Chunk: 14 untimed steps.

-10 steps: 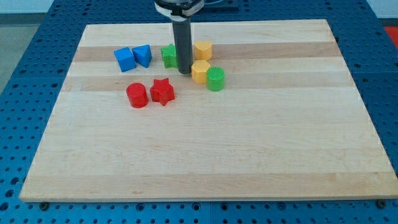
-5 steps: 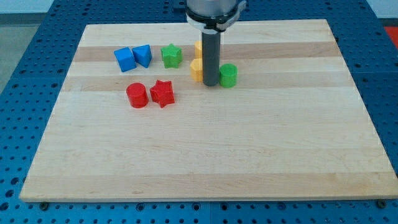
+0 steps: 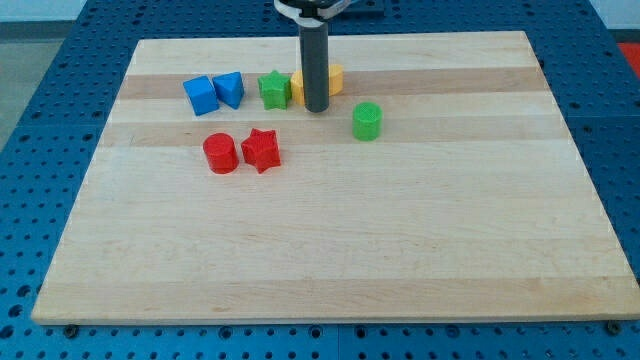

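My tip (image 3: pixel 317 107) rests on the wooden board near the view's top, right in front of two yellow blocks. One yellow block (image 3: pixel 298 87) shows at the rod's left, touching or nearly touching the green star (image 3: pixel 274 89). The other yellow block (image 3: pixel 335 76) peeks out at the rod's right. The rod hides most of both. A green cylinder (image 3: pixel 367 120) stands alone to the lower right of the tip. Further left lie two blue blocks (image 3: pixel 201 95) (image 3: pixel 230 88). Below them sit a red cylinder (image 3: pixel 220 153) and a red star (image 3: pixel 261 149).
The wooden board (image 3: pixel 330 240) lies on a blue perforated table (image 3: pixel 40 110) that shows along every side.
The tip went right, shoving the green cylinder rightward, then came back up and left. One yellow block has slid up-left to sit beside the green star.
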Each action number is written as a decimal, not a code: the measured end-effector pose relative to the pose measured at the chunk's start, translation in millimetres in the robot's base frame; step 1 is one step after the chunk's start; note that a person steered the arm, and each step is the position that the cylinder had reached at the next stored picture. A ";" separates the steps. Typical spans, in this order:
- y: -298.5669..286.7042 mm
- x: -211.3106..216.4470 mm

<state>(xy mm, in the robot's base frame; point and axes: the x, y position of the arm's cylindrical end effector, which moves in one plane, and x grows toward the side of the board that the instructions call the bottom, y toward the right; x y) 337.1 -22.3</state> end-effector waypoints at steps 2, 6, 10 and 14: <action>0.0 -7.1; -53.9 -16.4; -69.2 -105.9; -97.9 -45.6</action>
<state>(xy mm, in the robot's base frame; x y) 291.4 -120.2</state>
